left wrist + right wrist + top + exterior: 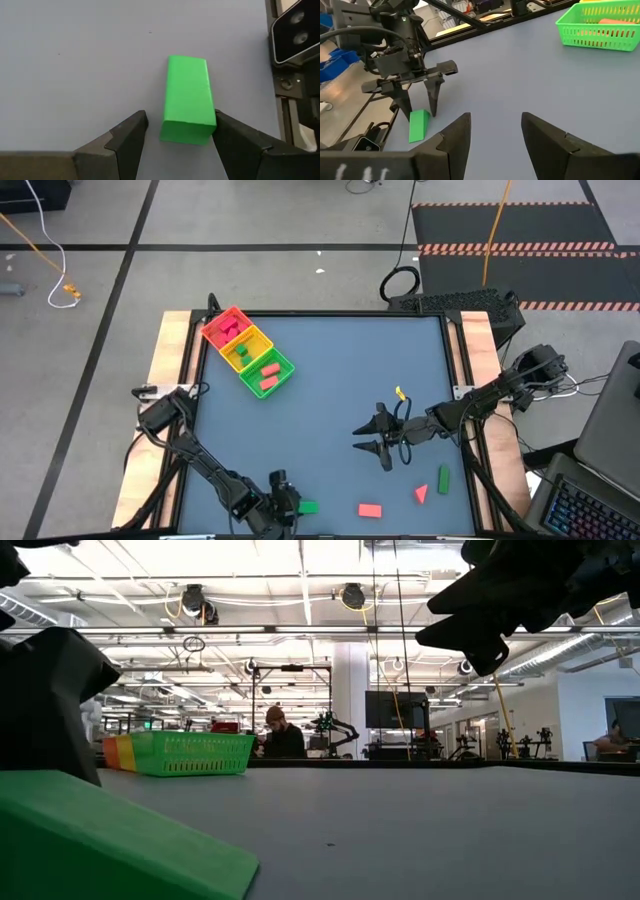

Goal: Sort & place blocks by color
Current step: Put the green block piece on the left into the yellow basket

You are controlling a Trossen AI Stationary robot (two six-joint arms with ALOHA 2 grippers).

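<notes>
A green block [186, 97] lies flat on the blue table near its front edge. My left gripper [177, 127] is open and low over it, one finger on each side of the block's end; the right wrist view also shows this gripper [418, 107] over the block [418, 125]. My right gripper [360, 438] hangs open and empty above the table's middle right. A pink-red block [369, 509], a red wedge [421, 494] and another green block [443, 479] lie loose at the front right. My left gripper comes slanting down from the near-left side with its fingers along the green block's two long sides. One finger [235, 137] lies right against the block's corner [212, 120]; I cannot tell if it touches. The other finger [131, 132] stands clear.
The red-yellow-green tray [285, 366] stands at the far left with several blocks inside. A camera housing [295, 30] sits at the table's front edge beside the green block. Bare table lies between the tray and both grippers.
</notes>
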